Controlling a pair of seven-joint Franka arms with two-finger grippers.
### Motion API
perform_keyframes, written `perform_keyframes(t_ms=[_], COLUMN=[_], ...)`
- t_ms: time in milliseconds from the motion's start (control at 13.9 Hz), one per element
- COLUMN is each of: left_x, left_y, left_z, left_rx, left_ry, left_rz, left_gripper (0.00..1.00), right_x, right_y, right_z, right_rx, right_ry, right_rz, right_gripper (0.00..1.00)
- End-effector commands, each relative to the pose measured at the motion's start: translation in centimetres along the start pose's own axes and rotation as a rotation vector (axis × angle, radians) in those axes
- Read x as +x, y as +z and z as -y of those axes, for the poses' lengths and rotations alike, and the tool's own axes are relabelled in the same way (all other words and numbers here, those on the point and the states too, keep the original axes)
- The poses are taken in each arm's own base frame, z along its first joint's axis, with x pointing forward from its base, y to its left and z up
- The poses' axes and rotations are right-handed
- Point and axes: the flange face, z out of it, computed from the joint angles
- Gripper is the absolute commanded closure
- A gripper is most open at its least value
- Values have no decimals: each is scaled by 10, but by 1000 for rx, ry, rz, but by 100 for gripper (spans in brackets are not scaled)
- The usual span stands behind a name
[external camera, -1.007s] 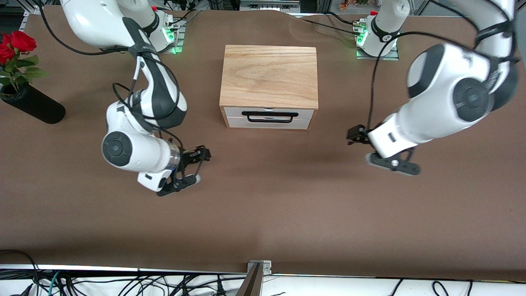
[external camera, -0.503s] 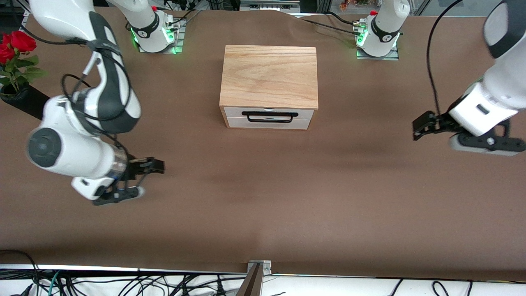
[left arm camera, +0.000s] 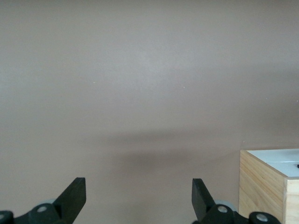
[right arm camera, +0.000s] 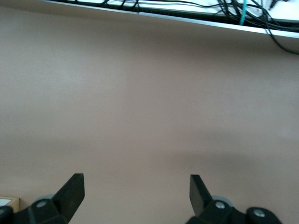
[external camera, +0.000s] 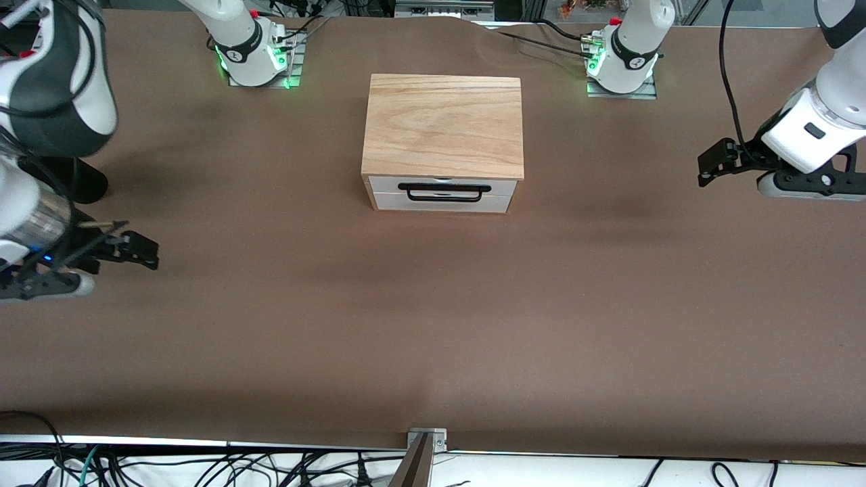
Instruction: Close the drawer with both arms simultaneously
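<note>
With drawer [external camera: 440, 193] shut, left gripper [left arm camera: 138, 198] & right gripper [right arm camera: 135, 193] jaws wide, empty, no labels legible

White arms [external camera: 822, 115] with dark grey joints, black cables, black claws, green-lit bases.

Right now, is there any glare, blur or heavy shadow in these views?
Front view: evenly lit, soft broad shadows on the brown table, green glow at both arm bases. Left wrist view: faint shadow band, wooden drawer box sharp. Right wrist view: bright strip along the table edge.
</note>
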Motion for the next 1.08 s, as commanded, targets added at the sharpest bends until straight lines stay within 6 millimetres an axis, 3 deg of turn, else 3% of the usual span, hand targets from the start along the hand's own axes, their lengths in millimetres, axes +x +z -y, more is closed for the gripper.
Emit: perform_keyframes(t_ms=[0,216,431,575,647,1007], left_x=[-6,-5,-4,-4,-4,-3], left_y=[-3,-4,-5,-5,-5,-6], left_z=[-11,-6,-5,-4,-4,1], left_rx=[26,27,27,27,27,27], left_ry=[34,29,27,25,24,16], left_rz=[-17,-2,7,7,9,14], left_gripper=[0,0,0,0,0,0], right_x=[-31,-47,-59,-53,-50,-47], right_y=[-21,-37,-39,-26,-33,-29], right_z=[-4,-10,-15,-10,-9,-9], right_rx=[6,13,15,18,17,24], right_ry=[-3,6,16,8,6,7], right_rz=[-6,-18,-12,17,8,21], right_gripper=[0,0,0,0,0,0])
